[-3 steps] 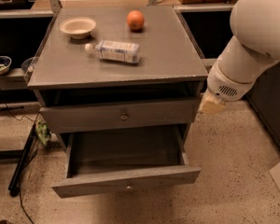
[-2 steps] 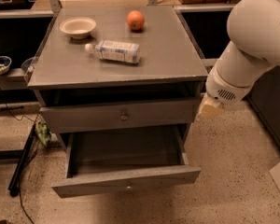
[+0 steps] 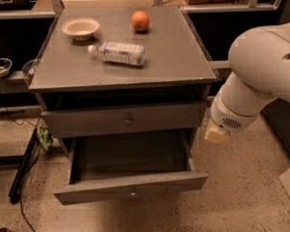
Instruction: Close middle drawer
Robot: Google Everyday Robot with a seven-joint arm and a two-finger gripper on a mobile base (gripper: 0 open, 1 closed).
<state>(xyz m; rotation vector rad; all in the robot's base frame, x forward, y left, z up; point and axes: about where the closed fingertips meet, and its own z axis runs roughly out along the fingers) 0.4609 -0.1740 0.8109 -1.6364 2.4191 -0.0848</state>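
Grey middle drawer [image 3: 130, 190] pulled out at 6 o'clock, dim grey interior showing. On cabinet top [image 3: 183, 62]: cream bowl [image 3: 80, 28] at 11 o'clock, contents hard to judge; bottle [image 3: 118, 53]; orange [image 3: 140, 21]. Gripper [image 3: 217, 133] at 3 o'clock, near drawer's right side; closed.

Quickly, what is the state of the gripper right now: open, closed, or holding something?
Gripper: closed, beside the open middle drawer.
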